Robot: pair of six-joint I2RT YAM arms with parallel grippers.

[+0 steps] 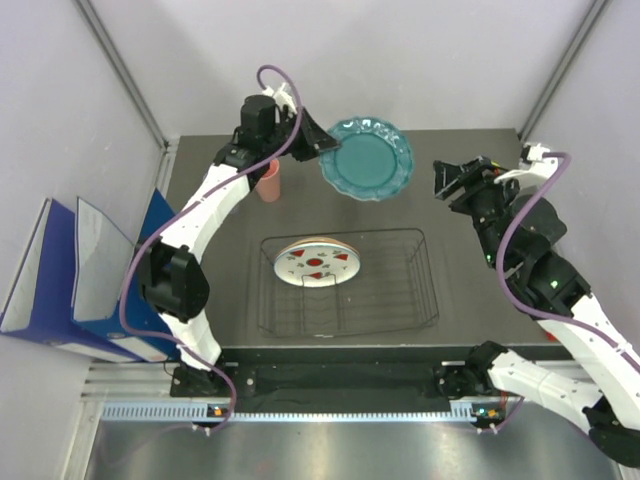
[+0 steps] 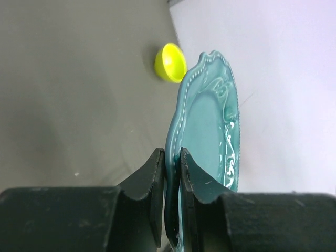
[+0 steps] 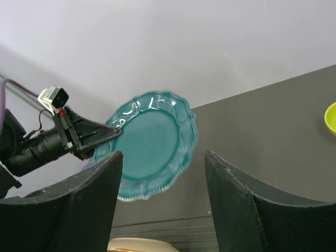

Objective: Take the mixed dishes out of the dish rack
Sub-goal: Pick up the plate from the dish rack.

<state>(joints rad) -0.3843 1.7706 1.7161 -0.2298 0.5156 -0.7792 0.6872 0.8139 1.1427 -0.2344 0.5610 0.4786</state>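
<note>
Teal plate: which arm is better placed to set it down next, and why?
Left: the left claw grips the teal plate by its rim; the right claw stands open, apart from it.

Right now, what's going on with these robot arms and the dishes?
The left claw is clamped on the rim of the teal scalloped plate, holding it up over the far side of the table. The right claw is open and empty, pointed at that plate. The white plate with red marks lies in the dish rack, not yet taken out. The salmon-pink cup and the yellow-green bowl are already out on the table.
</note>
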